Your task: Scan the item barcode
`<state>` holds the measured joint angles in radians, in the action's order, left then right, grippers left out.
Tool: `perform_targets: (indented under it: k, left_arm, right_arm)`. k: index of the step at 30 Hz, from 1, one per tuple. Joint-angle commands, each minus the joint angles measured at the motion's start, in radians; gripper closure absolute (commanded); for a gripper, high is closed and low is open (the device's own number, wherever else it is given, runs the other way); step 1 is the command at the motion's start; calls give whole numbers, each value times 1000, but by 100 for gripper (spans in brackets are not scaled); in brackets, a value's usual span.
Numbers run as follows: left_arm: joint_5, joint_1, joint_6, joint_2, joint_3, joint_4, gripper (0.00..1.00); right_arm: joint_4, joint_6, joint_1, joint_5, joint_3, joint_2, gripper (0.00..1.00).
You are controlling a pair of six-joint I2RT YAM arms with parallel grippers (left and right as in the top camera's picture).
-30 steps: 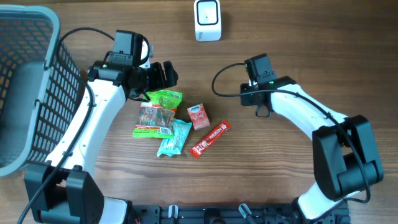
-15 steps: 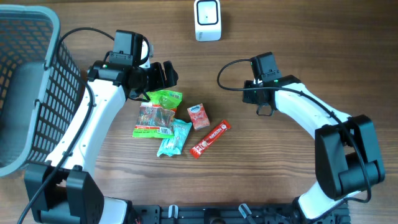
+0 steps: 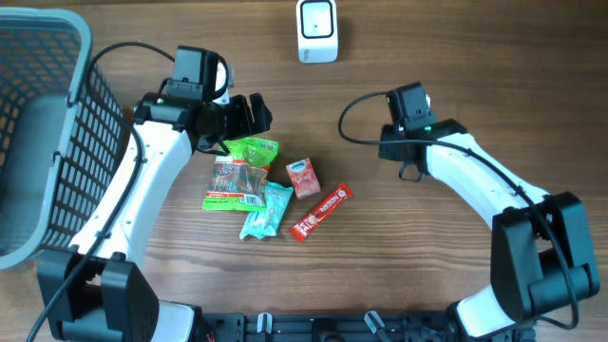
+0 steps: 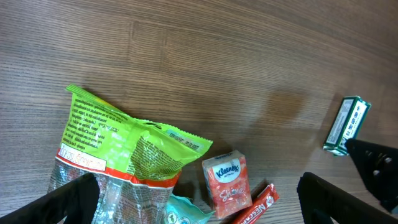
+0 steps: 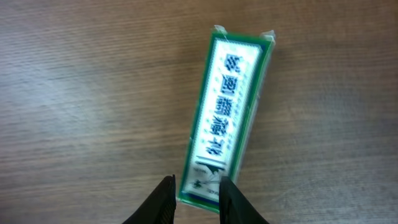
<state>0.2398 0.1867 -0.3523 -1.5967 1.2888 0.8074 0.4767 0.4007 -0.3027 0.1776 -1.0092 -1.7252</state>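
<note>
From the overhead camera I saw the left hand [image 3: 249, 116] hovering at the top edge of a small heap of goods in the middle of the desk [image 3: 427, 285], its fingers [image 4: 74, 199] spread as wide as they go and pinching nothing. Under it lay a green snack bag [image 4: 124, 137], with a red Kleenex pack [image 4: 226, 179] just beside it and a red stick sachet [image 3: 321, 211] a little further down. A teal packet [image 3: 266, 211] sat between the bag and the sachet. The right hand [image 5: 198, 186] was well apart from that heap, over on the right side. Its wrist camera showed the green-and-white box [image 5: 230, 106] lying flat on the wood, printed face up. The two fingertips stood a narrow gap apart at the near end of the box — whether they touched it, I could not tell. The left wrist camera caught the same box, with the dark right hand just beside it. The white scanner [image 3: 316, 30] stood at the far edge of the desk — and a grey basket [image 3: 85, 123] stood at the left.
</note>
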Motion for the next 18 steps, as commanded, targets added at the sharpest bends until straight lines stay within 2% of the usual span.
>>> perform_targets:
  k: [1,4,10,13,18]
  left_arm:
    - [-3,-4,16,14,2,-2,0]
    - [-3,-4,16,14,2,-2,0]
    - [-3,-4,16,14,2,-2,0]
    - [-3,-4,16,14,2,-2,0]
    - [-3,-4,16,14,2,-2,0]
  right_arm:
    - [-66,26,1,27,58,14,75]
    - [-119,18,1,-37,87,14,75]
    - [-117,-6,1,-48,87,14,75]
    - [-110,-85,2,-50,82,18,69]
    - [-27,-87,2,-2,40,47,58]
